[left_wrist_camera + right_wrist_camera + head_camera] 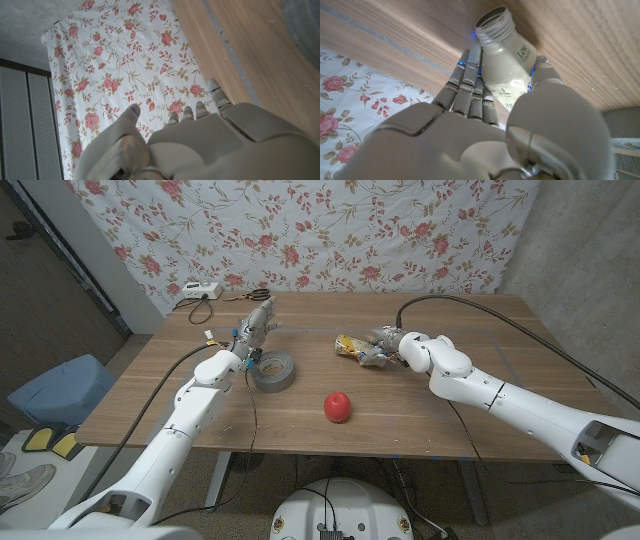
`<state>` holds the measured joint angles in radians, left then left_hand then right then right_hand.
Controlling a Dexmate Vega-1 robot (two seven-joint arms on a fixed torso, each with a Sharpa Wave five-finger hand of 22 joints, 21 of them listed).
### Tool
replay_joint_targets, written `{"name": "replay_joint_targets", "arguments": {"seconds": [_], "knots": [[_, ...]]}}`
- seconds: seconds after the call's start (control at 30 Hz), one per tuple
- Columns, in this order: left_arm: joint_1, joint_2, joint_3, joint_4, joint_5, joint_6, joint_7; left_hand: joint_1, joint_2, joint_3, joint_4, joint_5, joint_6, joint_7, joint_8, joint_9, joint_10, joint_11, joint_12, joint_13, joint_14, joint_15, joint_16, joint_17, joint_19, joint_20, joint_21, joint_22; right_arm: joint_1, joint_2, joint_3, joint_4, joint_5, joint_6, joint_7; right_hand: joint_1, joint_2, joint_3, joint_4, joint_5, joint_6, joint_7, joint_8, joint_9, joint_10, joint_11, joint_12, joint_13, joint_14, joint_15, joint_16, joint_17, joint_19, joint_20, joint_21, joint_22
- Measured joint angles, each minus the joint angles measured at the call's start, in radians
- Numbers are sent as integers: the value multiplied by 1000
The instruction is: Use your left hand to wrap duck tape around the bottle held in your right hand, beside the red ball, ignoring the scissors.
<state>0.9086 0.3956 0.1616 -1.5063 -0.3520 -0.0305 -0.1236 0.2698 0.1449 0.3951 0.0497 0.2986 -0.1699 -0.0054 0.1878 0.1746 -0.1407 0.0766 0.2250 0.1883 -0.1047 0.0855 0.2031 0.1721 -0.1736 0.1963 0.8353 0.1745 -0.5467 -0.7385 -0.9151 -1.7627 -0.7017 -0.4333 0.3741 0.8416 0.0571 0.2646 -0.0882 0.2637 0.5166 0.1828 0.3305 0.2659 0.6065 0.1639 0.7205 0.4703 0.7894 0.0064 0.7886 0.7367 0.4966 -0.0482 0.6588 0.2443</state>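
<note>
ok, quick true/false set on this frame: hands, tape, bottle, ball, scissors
1. The right hand grips the bottle. True.
2. The bottle is capped. False: its mouth is open.
3. The roll of tape lies on the table by the left hand. True.
4. The red ball is in the left hand. False: it sits on the table, apart from both hands.
5. The scissors lie at the table's near edge. False: they lie at the far edge.

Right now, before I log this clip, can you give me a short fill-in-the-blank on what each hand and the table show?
1. The right hand grips an uncapped clear plastic ____.
2. The grey roll of tape lies on the wooden ____.
3. The round ball is coloured ____.
4. The left hand, fingers spread, holds ____.

Missing: bottle; table; red; nothing
</note>
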Motion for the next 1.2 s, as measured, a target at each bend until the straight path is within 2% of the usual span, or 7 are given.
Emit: {"name": "replay_joint_targets", "arguments": {"seconds": [0.2,0.43,0.57,0.73,0.83,0.87,1.2], "knots": [[13,37,10,-57,22,51,3,58,4,35,-49,-29,44,4,8,0,58,-38,9,0,59,-1,4,0,0,-7,-15,5,-50,-36,48,-31,20,61,-148,0,0,-4,4,12,7,7,0,10,0,0,6,18,-4,-14,-15,11,0,0,11,5],[31,85,21,-138,48,107,9,91,11,66,-80,-64,112,22,12,0,132,-50,27,0,155,-11,23,3,4,-12,-15,10,-93,-68,93,-65,38,111,-279,0,0,-8,8,16,7,7,0,20,1,-1,6,34,-4,-14,-25,21,-1,1,19,5],[38,120,33,-190,76,149,10,120,-17,71,-120,-93,183,18,28,0,200,-73,42,5,229,-25,34,8,25,-32,-15,12,-117,-90,115,-86,39,130,-329,0,0,-8,8,16,7,7,0,25,1,-1,6,42,-4,-14,-30,26,-1,1,26,5],[45,167,52,-254,124,204,12,127,-49,58,-150,-107,281,10,43,5,274,-100,56,10,254,-35,34,25,8,-23,-30,14,-137,-106,133,-100,39,141,-363,0,0,-8,8,16,7,7,0,30,1,-1,6,51,-7,-18,-31,31,-1,1,26,5],[45,167,52,-254,166,247,19,125,-69,50,-158,-114,303,13,43,5,293,-95,60,10,254,-35,34,31,7,-25,-38,19,-150,-117,144,-109,39,141,-363,0,0,-12,12,16,7,7,0,34,1,-1,6,56,-7,-18,-39,35,-1,1,27,4],[58,217,66,-330,172,253,20,123,-70,46,-161,-114,307,14,48,5,300,-93,62,12,252,-33,34,33,3,-21,-38,19,-153,-119,146,-110,39,151,-388,0,0,-12,12,16,7,7,0,34,1,-1,6,56,-7,-18,-39,35,-1,1,31,4],[113,323,83,-525,299,391,55,142,-106,40,-184,-114,338,23,50,10,324,-83,72,19,244,-26,34,43,0,-10,-45,19,-181,-137,169,-122,43,172,-430,0,0,-17,17,16,7,7,0,43,1,-1,6,71,-2,-23,-46,44,-4,4,41,2]]}}
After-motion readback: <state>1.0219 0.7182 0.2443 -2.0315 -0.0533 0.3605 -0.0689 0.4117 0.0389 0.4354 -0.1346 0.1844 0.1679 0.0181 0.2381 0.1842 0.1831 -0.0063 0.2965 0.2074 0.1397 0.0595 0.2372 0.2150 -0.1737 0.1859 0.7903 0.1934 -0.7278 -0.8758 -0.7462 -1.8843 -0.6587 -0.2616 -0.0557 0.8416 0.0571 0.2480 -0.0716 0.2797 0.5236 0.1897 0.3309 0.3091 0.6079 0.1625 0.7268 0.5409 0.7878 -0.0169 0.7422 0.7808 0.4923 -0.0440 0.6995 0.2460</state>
